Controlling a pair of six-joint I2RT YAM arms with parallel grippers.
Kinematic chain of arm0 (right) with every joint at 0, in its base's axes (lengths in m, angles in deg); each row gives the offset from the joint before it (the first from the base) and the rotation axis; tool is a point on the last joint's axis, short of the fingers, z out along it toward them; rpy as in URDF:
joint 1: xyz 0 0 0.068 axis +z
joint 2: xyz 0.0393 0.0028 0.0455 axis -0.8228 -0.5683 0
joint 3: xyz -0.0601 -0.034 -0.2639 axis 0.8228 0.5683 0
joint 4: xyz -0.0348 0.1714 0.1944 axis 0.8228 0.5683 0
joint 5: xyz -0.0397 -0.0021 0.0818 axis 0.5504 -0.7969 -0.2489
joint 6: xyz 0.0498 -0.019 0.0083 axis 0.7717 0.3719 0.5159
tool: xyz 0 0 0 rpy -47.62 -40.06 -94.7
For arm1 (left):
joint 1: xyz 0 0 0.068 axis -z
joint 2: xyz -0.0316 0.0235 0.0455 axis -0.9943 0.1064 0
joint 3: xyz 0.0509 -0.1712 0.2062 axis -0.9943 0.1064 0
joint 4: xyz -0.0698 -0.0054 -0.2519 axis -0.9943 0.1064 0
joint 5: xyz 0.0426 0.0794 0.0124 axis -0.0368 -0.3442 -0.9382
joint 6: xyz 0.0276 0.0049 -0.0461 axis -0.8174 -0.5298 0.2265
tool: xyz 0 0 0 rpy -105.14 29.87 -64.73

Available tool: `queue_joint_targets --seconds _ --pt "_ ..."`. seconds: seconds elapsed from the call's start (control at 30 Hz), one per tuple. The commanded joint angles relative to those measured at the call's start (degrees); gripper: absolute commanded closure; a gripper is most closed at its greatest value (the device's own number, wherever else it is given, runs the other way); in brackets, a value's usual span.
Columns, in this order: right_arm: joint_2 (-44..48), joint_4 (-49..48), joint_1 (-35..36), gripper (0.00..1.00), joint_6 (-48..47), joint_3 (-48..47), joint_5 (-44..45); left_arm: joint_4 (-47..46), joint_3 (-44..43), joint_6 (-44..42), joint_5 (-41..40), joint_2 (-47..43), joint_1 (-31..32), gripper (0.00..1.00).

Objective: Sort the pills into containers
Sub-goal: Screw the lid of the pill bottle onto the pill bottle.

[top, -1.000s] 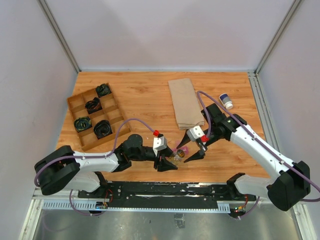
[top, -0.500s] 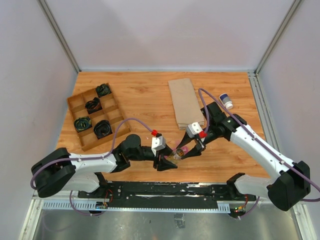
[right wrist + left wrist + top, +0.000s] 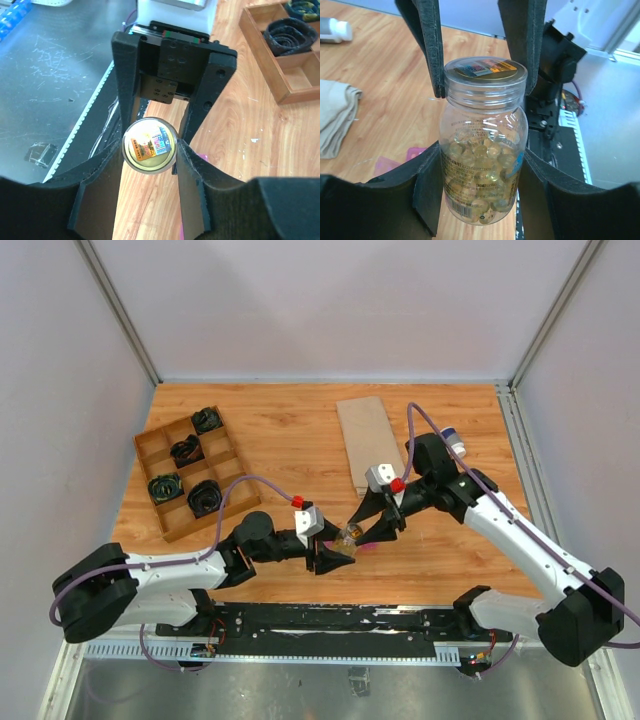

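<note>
One pill bottle (image 3: 482,150) is pinched by left end effector (image 3: 332,560) at body, right end effector (image 3: 149,145) at lid (image 3: 485,70).

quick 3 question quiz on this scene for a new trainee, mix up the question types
1. True or false: the left claw grips the pill bottle around its body.
2. The right claw is closed on the bottle's: A) base B) lid C) label
3. How many black items sit in the wooden tray?

Key: 1 true; 2 B; 3 four
</note>
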State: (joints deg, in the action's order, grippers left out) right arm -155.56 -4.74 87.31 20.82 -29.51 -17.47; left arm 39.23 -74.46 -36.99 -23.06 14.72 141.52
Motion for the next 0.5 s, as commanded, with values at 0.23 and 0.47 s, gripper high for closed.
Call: queue_joint_targets --seconds 0.23,0.47 --pt "-4.4 -16.2 3.3 0.72 29.1 2.2 25.7 -9.0 -2.2 0.9 -28.9 1.3 1.8 1.00" --pt "-4.8 -19.1 3.2 0.46 35.9 2.2 25.6 -9.7 -1.9 0.7 -32.0 5.1 2.8 1.00"
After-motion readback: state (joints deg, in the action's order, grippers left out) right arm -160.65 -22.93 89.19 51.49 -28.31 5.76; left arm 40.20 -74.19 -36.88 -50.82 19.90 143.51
